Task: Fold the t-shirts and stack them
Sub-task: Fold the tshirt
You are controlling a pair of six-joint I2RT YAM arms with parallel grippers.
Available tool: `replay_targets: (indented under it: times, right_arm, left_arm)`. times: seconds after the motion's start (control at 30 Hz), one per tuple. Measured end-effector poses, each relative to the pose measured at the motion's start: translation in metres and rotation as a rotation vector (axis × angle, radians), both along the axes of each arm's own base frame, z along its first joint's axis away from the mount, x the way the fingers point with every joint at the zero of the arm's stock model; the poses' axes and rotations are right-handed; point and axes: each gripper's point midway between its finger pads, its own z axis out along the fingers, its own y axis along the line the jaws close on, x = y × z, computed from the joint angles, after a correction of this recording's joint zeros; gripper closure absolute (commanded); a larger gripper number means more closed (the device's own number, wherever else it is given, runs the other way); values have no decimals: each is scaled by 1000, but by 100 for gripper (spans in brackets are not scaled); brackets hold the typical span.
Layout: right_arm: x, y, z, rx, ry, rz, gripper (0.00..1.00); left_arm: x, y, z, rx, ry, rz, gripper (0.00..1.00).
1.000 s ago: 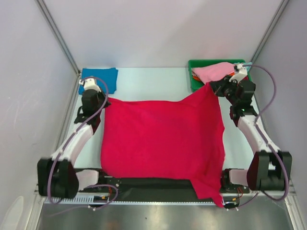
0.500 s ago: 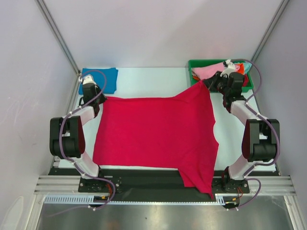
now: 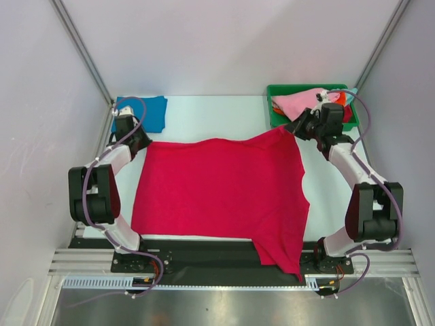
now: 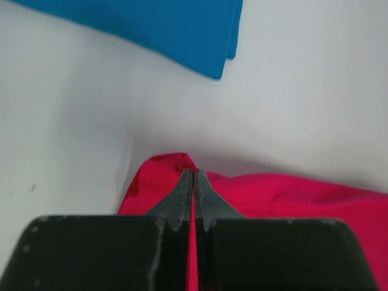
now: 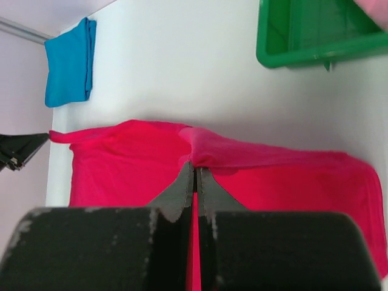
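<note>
The crimson t-shirt (image 3: 221,190) lies spread over the middle of the table, with one corner hanging over the near edge. My left gripper (image 3: 138,141) is shut on its far left corner (image 4: 176,167). At the far right corner (image 5: 200,151) my right gripper (image 3: 293,129) is shut on the cloth and holds it slightly raised. A folded blue t-shirt (image 3: 146,112) rests at the back left, also visible in both wrist views (image 4: 163,30) (image 5: 70,60). Pink (image 3: 302,102) and orange cloth fills the green bin (image 3: 275,117).
The green bin (image 5: 315,36) stands at the back right, close behind my right gripper. Grey walls and metal frame posts (image 3: 81,51) enclose the table on three sides. The arm bases (image 3: 224,261) sit along the near edge.
Both arms have moved down, lowering the crimson t-shirt's far edge toward the table. The cloth now lies flatter and more stretched out.
</note>
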Motion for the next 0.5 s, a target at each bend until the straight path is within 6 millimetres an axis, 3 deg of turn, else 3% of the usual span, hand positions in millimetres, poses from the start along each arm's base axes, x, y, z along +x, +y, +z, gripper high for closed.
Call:
replay_targets:
  times: [0.27,0.5]
  right_arm:
    - [-42,-17,14,18,116,-73,100]
    - [-69,-27,-11,6,263,-91,100]
  left_arm:
    - [-27,4,-6,-19,179,33,100]
    - [-47,11,-9,18,294,30,100]
